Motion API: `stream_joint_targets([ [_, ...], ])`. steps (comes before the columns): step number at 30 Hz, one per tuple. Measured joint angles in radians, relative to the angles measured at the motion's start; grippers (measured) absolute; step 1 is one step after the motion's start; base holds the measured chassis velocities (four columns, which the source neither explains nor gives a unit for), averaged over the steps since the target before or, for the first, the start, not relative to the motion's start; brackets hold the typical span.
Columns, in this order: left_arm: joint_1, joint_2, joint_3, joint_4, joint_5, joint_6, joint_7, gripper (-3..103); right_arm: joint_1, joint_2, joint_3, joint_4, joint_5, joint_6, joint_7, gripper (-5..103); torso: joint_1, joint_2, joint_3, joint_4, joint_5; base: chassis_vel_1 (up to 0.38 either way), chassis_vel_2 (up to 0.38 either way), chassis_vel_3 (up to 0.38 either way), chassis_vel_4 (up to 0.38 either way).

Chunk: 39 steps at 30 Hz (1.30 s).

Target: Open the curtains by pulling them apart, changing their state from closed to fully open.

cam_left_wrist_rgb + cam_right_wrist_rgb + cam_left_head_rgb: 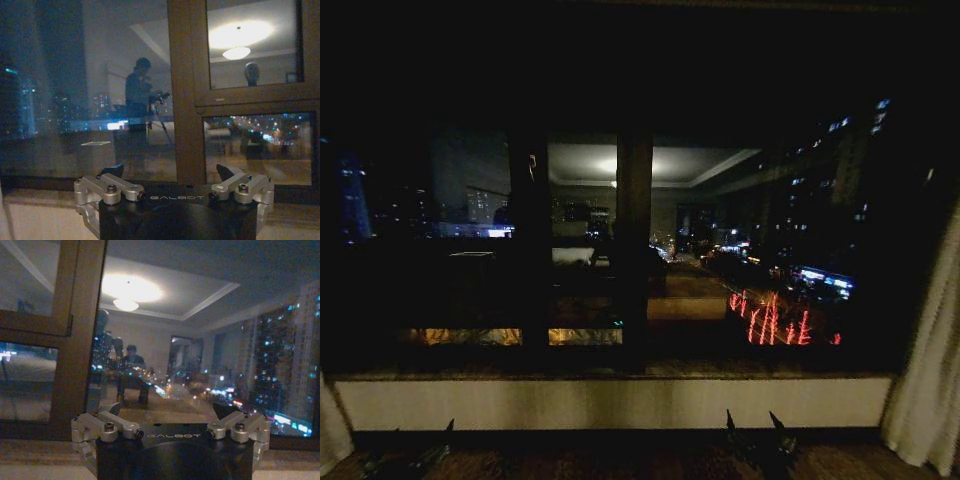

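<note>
The curtains stand drawn to the two sides of the dark window. The right panel (pixel 932 370) hangs bunched at the right edge, and a strip of the left panel (pixel 330 430) shows at the lower left corner. Both arms are held low in front of the window wall, away from the fabric. My left gripper (pixel 410 455) (pixel 169 172) is open with nothing between its fingers. So is my right gripper (pixel 752 422) (pixel 165 411), which faces the glass to the right of the middle post.
A wide window (pixel 620 230) with a brown middle post (pixel 633 250) (pixel 185 100) (pixel 75 340) shows city lights and the room's reflection. A pale wall band (pixel 610 402) runs under the sill. Dark floor lies below.
</note>
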State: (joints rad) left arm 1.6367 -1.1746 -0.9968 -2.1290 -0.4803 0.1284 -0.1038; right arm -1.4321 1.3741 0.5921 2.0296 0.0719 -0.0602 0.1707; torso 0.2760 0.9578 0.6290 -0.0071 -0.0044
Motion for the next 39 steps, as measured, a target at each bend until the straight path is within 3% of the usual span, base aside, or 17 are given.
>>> stream_joint_targets([
  [9,0.005,-0.004,0.001,0.004,-0.001,-0.009,0.002,100,-0.011,0.000,0.003,0.007,-0.004,0.010,0.004,100,0.000,0.000,0.000,0.0001,-0.0002,0.004,-0.091,-0.023,0.105],
  [26,0.006,0.001,-0.013,0.003,-0.016,-0.019,-0.001,100,0.001,0.000,-0.004,-0.007,-0.035,0.041,0.020,100,-0.001,0.001,-0.001,0.0002,0.0000,0.212,-0.201,-0.204,0.207],
  [39,0.004,-0.017,-0.003,0.013,-0.045,-0.041,-0.003,100,-0.013,0.000,-0.036,0.010,-0.059,0.039,0.016,100,0.000,0.000,0.000,0.0002,0.0001,0.000,-0.001,-0.001,-0.002],
])
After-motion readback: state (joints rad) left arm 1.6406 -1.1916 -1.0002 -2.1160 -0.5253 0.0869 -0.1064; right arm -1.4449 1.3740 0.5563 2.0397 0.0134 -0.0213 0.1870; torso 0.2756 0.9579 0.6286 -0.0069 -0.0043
